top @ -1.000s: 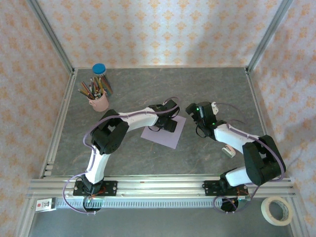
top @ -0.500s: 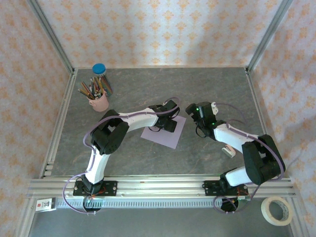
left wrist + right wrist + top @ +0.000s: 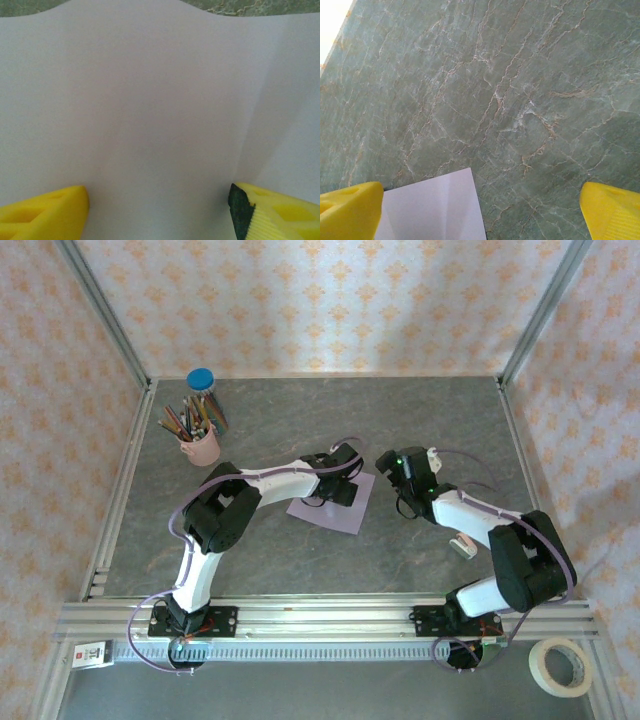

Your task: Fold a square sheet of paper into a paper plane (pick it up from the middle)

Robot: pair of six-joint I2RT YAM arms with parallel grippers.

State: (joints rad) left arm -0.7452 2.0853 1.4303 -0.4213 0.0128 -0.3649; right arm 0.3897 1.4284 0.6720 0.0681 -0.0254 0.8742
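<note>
Square sheet of paper [image 3: 335, 516] lies at centre frame on the grey table [image 3: 300, 420], narrower than a sec ago & humping up between left gripper [image 3: 341, 490] pads [image 3: 45, 215]. The jaws are closing in but still apart, no firm pinch yet, so the mid pick-up looks underway. Right gripper [image 3: 390, 462], just right of the sheet, is spread wide w/ nothing held.

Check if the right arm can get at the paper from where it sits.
Probably yes. The right arm hangs just beside the paper's right edge, jaws wide open, with bare table between. The left arm is over the sheet's middle, so that edge looks free.
</note>
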